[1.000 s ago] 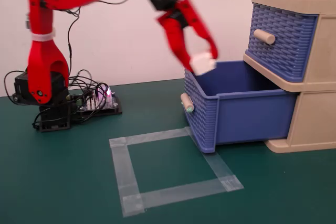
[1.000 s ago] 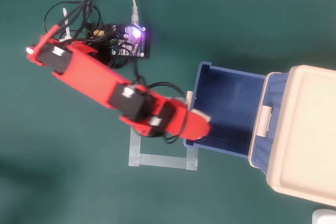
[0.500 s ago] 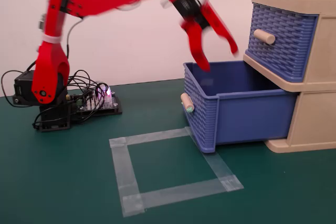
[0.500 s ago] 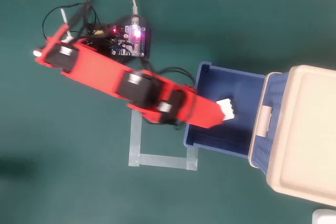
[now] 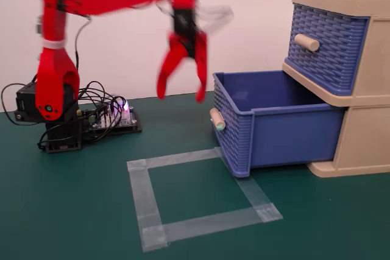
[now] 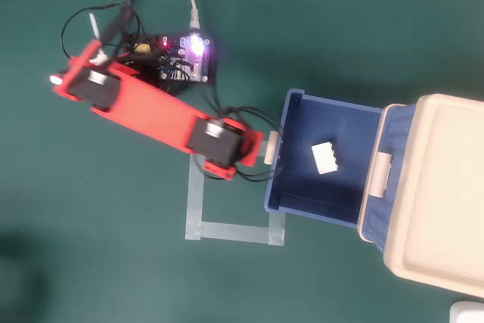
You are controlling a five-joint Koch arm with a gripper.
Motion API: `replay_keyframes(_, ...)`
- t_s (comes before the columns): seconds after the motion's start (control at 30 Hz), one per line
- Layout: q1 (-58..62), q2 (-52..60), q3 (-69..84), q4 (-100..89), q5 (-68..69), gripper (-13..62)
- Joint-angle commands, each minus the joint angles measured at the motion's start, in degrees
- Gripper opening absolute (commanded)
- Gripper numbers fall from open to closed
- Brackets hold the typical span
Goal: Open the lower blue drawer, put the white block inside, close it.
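The lower blue drawer (image 5: 274, 129) is standing pulled out of the beige cabinet (image 5: 365, 144), its peg handle (image 5: 217, 119) facing the arm. In the overhead view the white block (image 6: 325, 158) is lying inside the drawer (image 6: 302, 202), on its side with its studs toward 3 o'clock, near the middle of the floor and a little toward the 3 o'clock side, apart from the walls as far as can be told. The fixed view is not showing the block; the drawer's front wall is hiding it.

The gripper (image 5: 181, 97) is hanging in the air at about 9 o'clock from the drawer, outside it, just above and beside the front rim. Its two red fingers (image 5: 200, 68) are pointing down and spreading wide, nothing between them. The arm is motion-blurred in the fixed view, so the exact tip positions are hard to read. In the overhead view the red arm (image 6: 151, 115) is covering the gripper; its end is sitting just beside the peg handle (image 6: 268, 147).

The upper blue drawer (image 5: 326, 44) is sitting shut in the cabinet, at 12 o'clock above the open one. A square of clear tape (image 5: 201, 196) is lying on the green table (image 5: 73, 211), its corner running under the open drawer's front. A controller board (image 6: 193, 57) with a lit LED and a tangle of black cables (image 6: 98, 28) are sitting by the arm base (image 5: 52, 111), at 10 o'clock from the tape square.
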Motion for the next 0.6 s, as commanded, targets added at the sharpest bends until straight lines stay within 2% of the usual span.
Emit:
replay_keyframes(0.0, -0.5, -1.8, -3.8, -2.7, 0.2, 33.9)
replay_keyframes(0.17, -1.8, -13.2, -18.0, -13.7, 0.4, 34.0)
replay_keyframes(0.37, -5.2, -30.0, -44.1, -29.9, 0.2, 34.0)
replay_keyframes(0.47, -5.5, -33.9, -54.1, -34.3, 0.0, 34.0)
replay_keyframes(0.57, -5.5, -33.5, -58.6, -29.9, 0.2, 34.1)
